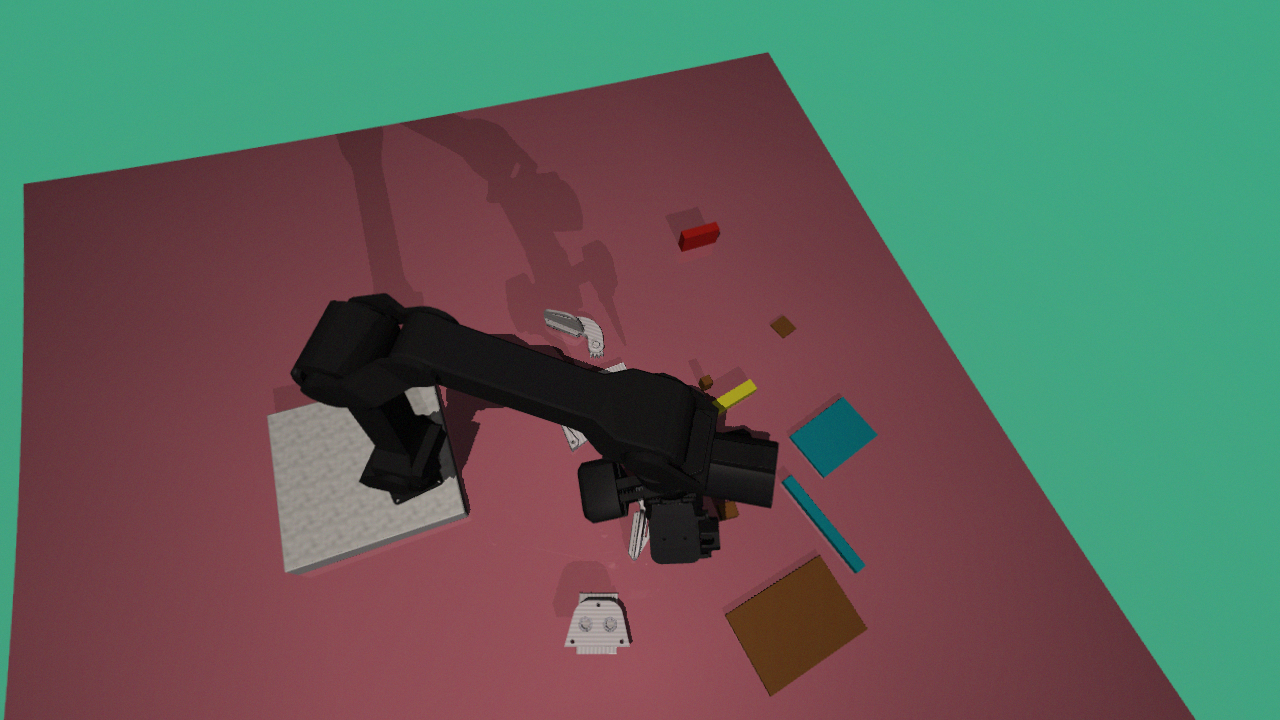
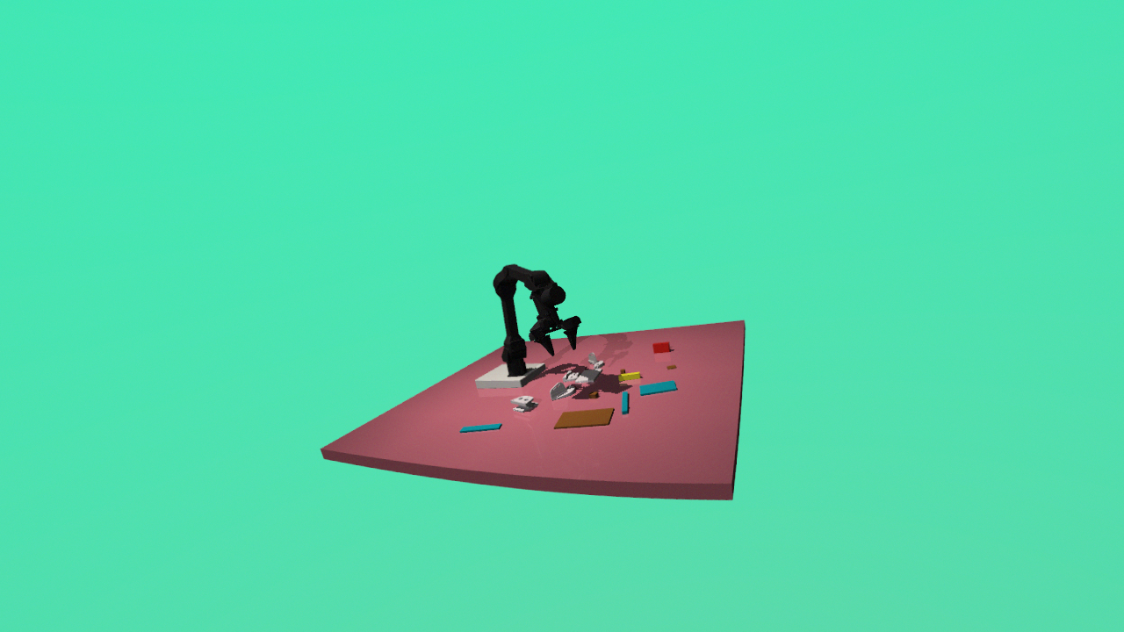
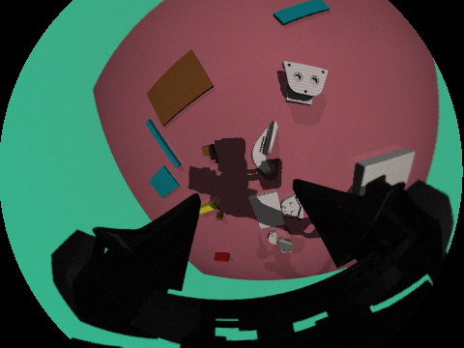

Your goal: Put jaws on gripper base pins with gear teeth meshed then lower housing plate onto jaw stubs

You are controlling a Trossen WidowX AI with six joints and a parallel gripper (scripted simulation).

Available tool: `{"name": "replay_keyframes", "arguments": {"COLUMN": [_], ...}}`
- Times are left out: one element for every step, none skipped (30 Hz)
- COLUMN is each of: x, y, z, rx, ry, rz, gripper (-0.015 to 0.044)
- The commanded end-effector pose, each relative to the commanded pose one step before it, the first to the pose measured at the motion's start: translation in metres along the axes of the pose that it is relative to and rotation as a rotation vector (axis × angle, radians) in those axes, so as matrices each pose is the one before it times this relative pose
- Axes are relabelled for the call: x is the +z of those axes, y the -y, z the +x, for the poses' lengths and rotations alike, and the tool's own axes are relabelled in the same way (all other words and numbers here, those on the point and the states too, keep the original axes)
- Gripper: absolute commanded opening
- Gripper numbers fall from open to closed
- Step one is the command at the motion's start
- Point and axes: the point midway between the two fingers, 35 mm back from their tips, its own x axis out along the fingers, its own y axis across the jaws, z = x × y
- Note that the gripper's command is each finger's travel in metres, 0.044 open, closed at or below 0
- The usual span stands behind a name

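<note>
White curved part [image 1: 637,537] [image 2: 561,391] [image 3: 259,152] loose; my fingers [image 1: 644,506] [image 2: 562,351] hang open, empty.
A skewed descent could tip or shove it.

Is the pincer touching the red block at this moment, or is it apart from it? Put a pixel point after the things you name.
Apart. The exterior view shows table between the raised pincer [image 1: 657,528] [image 2: 562,352] [image 3: 246,188] and the red block [image 1: 699,236] [image 2: 660,347] [image 3: 221,256].

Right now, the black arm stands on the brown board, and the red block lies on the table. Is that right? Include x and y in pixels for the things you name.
Not quite: the black arm [image 1: 519,367] [image 2: 510,318] stands on the white slab [image 1: 313,501] [image 2: 499,383] [image 3: 391,168], as the top view shows. The red block [image 1: 699,237] [image 2: 660,347] [image 3: 221,256] lies on the table [image 1: 179,268] [image 2: 629,456] [image 3: 362,130].
</note>
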Motion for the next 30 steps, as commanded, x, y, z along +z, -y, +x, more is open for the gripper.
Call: {"name": "replay_keyframes", "arguments": {"x": [0.00524,0.00106,0.00095,0.00095,0.00094,0.00095,0.00095,0.00095,0.00096,0.00096,0.00096,0.00096,0.00095,0.00075,0.00045,0.00015,0.0,0.0,0.0,0.0,0.0,0.0,0.0,-0.00001,-0.00002,-0.00005,-0.00008,-0.00008,-0.00005,-0.00002], "y": [0.00793,0.00122,0.00111,0.00108,0.00105,0.00104,0.00102,0.001,0.00098,0.00096,0.00094,0.00092,0.0009,0.00069,0.00041,0.00013,0.0,0.0,0.0,0.0,0.0,0.0,0.0,0.00005,0.0002,0.0005,0.00077,0.00076,0.00053,0.00019], "z": [0.0157,0.00273,0.00261,0.0026,0.00259,0.00261,0.0026,0.0026,0.0026,0.0026,0.00259,0.00259,0.00257,0.00203,0.00122,0.00041,0.0,0.0,0.0,0.0,0.0,0.0,0.00128,0.00383,0.00636,0.0084,0.00835,0.00625,0.00373,0.00124], "rx": [-0.06454,-0.01109,-0.01058,-0.0105,-0.01042,-0.01046,-0.01042,-0.01037,-0.01032,-0.01027,-0.01021,-0.01016,-0.01004,-0.00786,-0.0047,-0.00156,0.0,0.0,0.0,0.0,0.0,0.0,0.0,-0.00001,-0.00003,-0.00006,-0.00009,-0.00008,-0.00006,-0.00002], "ry": [0.00857,0.00281,0.00263,0.00275,0.00288,0.00306,0.00323,0.00339,0.00355,0.00371,0.00388,0.00404,0.00417,0.0034,0.00208,0.0007,0.0,0.0,0.0,0.0,0.0,0.0,0.0,-0.00002,-0.00003,-0.00004,-0.00004,-0.00003,-0.00002,-0.00001], "rz": [0.0828,0.0173,0.0174,0.0173,0.0173,0.0174,0.0174,0.0173,0.0173,0.0172,0.0171,0.0171,0.0169,0.0133,0.008,0.0027,0.0,0.0,0.0,0.0,0.0,0.0,0.0,0.0,0.0,0.0,0.0,0.0,0.0,0.0], "gripper": [0.044,0.044,0.044,0.044,0.044,0.044,0.044,0.044,0.044,0.044,0.044,0.044,0.044,0.044,0.044,0.044,0.044,0.044,0.044,0.044,0.044,0.044,0.044,0.044,0.044,0.044,0.044,0.044,0.044,0.044]}}
